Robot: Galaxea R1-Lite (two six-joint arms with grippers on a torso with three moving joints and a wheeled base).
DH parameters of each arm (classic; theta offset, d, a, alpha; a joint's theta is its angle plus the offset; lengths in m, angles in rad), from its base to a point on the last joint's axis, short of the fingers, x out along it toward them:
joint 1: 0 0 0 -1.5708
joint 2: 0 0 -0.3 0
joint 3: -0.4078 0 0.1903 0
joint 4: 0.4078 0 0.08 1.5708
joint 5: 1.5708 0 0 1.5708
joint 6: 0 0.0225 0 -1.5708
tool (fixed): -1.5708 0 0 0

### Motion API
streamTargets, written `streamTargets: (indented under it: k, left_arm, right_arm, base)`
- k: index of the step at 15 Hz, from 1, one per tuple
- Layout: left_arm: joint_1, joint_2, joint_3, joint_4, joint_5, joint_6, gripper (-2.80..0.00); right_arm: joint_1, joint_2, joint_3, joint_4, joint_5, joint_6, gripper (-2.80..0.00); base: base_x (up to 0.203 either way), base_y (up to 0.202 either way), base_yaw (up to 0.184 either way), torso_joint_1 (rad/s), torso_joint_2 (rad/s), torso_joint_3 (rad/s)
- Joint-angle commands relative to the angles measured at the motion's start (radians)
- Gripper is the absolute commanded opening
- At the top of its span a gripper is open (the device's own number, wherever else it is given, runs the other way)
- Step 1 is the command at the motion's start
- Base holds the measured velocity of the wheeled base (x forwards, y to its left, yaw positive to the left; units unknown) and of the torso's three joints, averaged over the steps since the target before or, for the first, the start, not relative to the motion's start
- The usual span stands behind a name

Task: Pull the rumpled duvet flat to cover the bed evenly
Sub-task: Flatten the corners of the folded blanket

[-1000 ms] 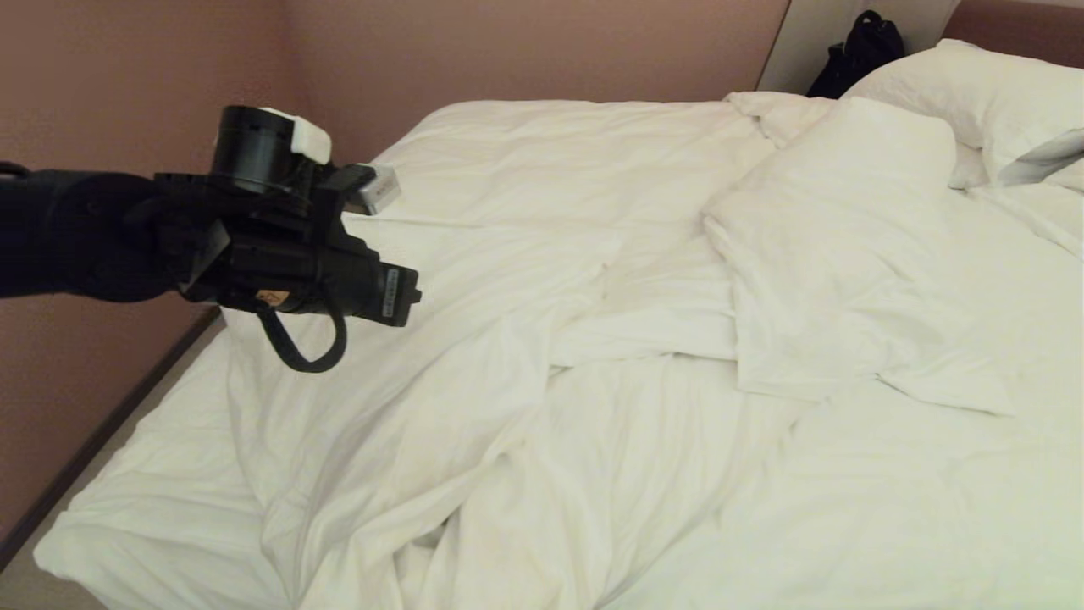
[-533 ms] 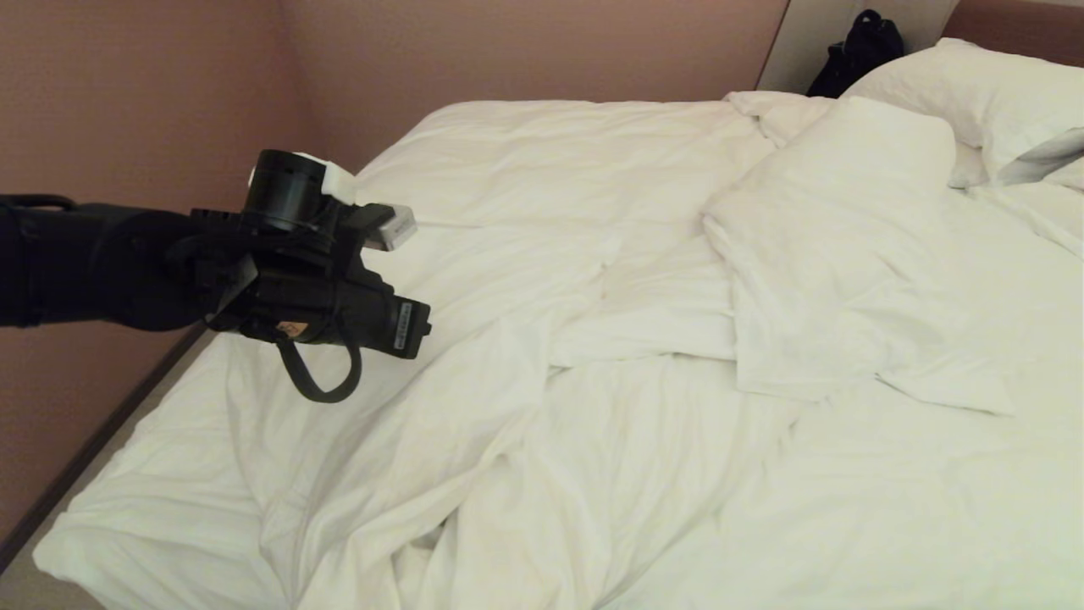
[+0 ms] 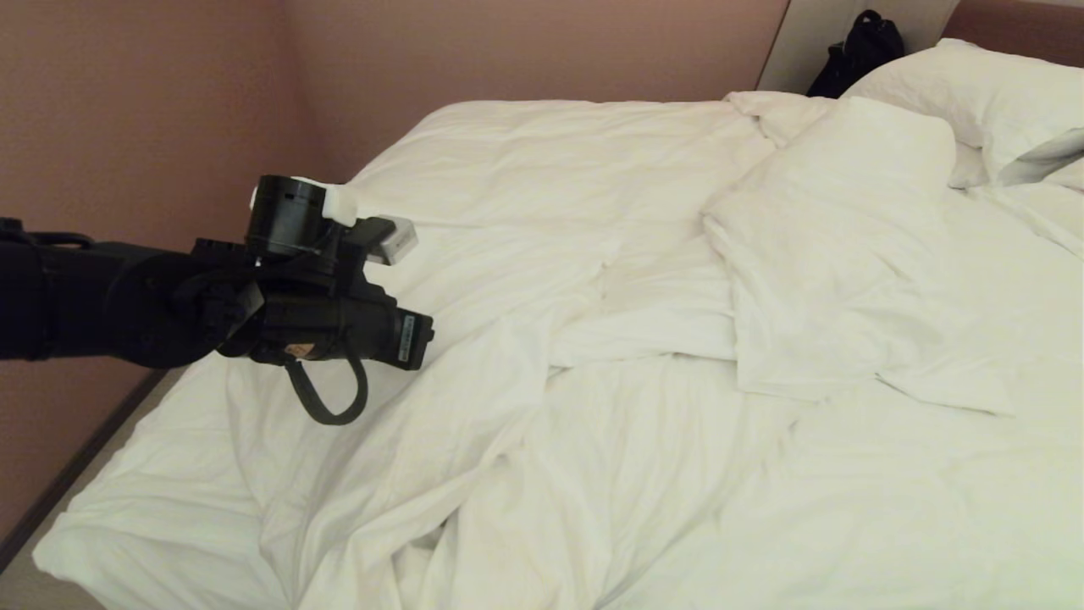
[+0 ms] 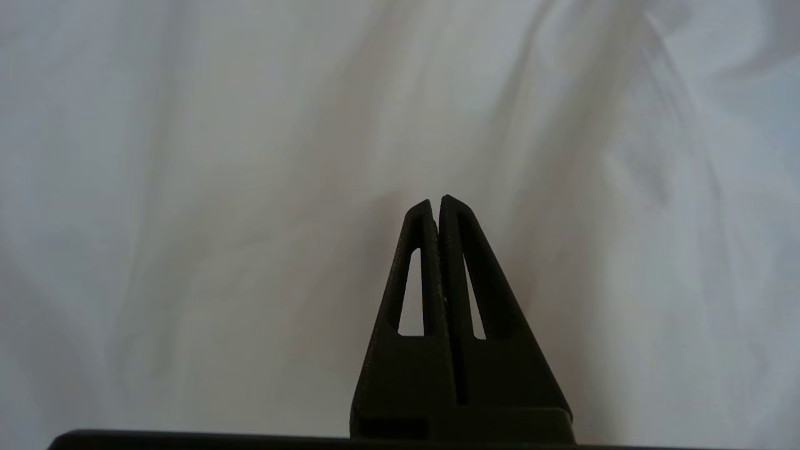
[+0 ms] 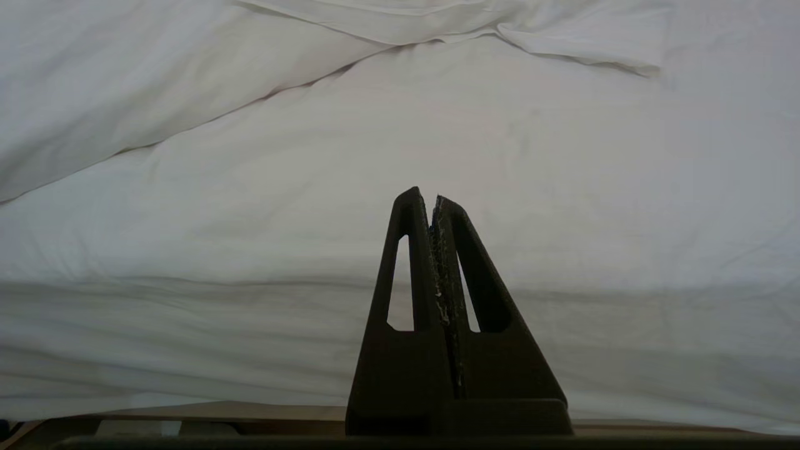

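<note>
I've got the left gripper [image 4: 436, 203] hanging over the left side of the duvet [image 3: 644, 440], fingers pressed together, nothing in them. Duvet lies rumpled and bunched across the bed [image 3: 25, 542], folds running through the middle. Right gripper [image 5: 426, 195] parked low at the bed's near edge, also closed, empty.

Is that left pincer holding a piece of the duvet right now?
No. In the left wrist view the left pincer is shut with nothing between its tips, poised over the duvet.
</note>
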Motion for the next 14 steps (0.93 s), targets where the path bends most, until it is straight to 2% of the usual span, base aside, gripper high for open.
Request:
streamTargets:
  k: [1,14]
  left_arm:
    - [0.0,0.003,-0.005,-0.007,0.0,0.001,-2.8]
    - [-0.022,0.008,-0.022,0.026,0.003,0.009,-2.8]
  right_arm:
    - [0.0,0.0,0.0,0.0,0.0,0.0,-2.8]
    - [0.0,0.0,0.0,0.0,0.0,0.0,-2.8]
  base:
    - [0.0,0.0,0.0,0.0,0.0,0.0]
    - [0.0,0.0,0.0,0.0,0.0,0.0]
